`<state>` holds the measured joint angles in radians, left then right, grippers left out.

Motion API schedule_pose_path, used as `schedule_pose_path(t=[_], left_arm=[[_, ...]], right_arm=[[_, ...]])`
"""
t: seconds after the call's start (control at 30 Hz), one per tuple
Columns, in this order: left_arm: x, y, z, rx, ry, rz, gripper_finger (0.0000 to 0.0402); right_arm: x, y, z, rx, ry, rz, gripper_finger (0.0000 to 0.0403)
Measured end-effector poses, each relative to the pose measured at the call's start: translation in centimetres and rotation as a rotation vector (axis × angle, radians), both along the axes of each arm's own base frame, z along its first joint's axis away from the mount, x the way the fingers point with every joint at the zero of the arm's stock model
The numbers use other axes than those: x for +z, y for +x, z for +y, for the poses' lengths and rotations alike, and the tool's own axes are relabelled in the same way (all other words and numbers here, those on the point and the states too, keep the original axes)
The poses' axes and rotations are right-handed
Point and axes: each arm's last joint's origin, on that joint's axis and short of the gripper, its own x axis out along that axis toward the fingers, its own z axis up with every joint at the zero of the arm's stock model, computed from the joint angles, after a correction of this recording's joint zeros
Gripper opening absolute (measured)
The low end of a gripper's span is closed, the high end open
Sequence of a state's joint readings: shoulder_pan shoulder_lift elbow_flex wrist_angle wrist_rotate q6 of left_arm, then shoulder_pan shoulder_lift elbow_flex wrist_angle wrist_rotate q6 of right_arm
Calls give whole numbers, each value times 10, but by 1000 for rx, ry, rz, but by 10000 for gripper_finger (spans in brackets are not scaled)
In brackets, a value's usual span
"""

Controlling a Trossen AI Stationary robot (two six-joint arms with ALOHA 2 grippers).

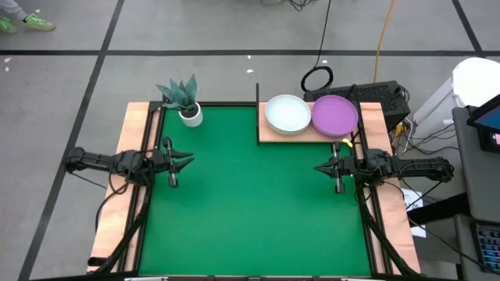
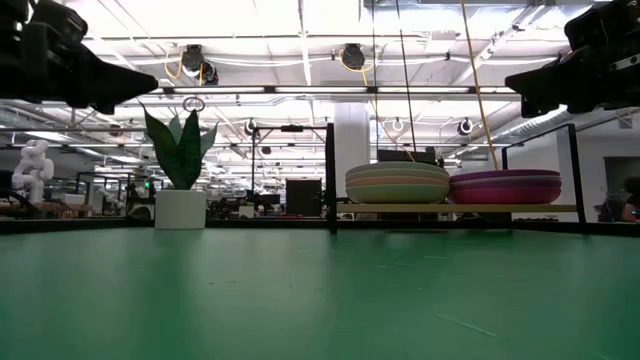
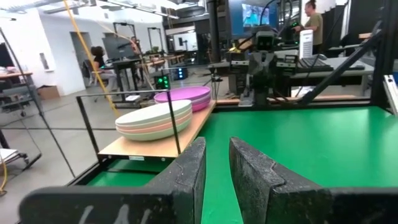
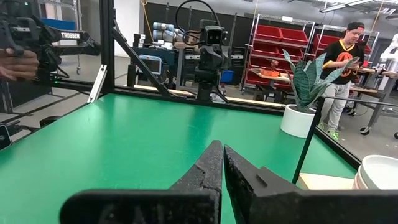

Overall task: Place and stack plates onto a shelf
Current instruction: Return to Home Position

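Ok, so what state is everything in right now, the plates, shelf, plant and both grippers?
Shelf: flat, loaded with plates.
Pale stack: on it, whitish plate on top.
Purple stack: beside that, purple plate on top.
Plant: upright.
Left gripper: slightly open, empty.
Right gripper: shut, empty.

Left tool [image 1: 186,158] slightly parted, facing inward (right tool [image 1: 320,167], opposite, pinched closed).

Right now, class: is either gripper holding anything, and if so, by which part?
Nothing is held. The left gripper and the right gripper are both empty, clear of the plates stacked on the shelf.
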<state>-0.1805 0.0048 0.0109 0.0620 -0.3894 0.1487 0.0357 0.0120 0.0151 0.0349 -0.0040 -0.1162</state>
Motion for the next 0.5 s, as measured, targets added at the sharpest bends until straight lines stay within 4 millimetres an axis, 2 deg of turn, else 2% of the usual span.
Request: schedule_pose_path(t=[0.23, 0.5], left_arm=[[0, 1, 6, 16, -10, 2, 76], [-2, 1, 5, -83, -57, 10, 76]], right_arm=[[0, 0, 0, 0, 0, 0, 0], [0, 0, 0, 0, 0, 1, 0]])
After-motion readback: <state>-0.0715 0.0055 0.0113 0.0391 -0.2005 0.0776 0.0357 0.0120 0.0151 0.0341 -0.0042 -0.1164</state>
